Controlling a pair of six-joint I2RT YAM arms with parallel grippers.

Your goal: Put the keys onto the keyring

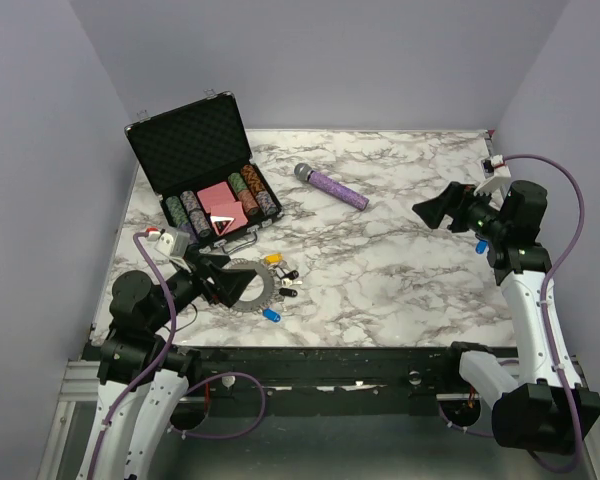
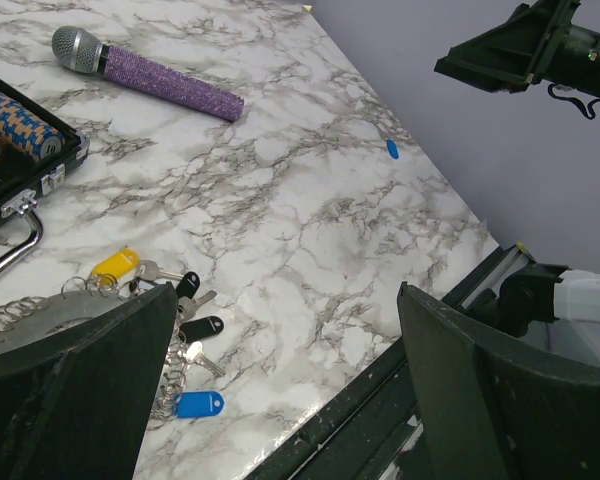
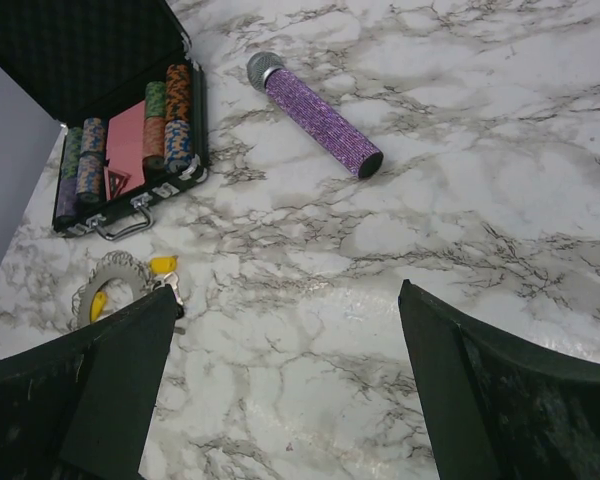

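Marble tabletop (image 1: 400,270): left gripper (image 1: 228,281) spread empty above keyring (image 1: 257,291), right gripper (image 1: 432,210) agape aloft; clumsy pinch risks skidding it, scattering keys (image 1: 285,276).

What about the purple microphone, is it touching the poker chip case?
Apart. The right wrist view shows a strip of marble tabletop between the microphone and the case; the top view agrees.

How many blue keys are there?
2. One blue key lies beside the keyring, by the left arm. The other blue key lies alone across the table, near the right arm. The jaws may hide more.
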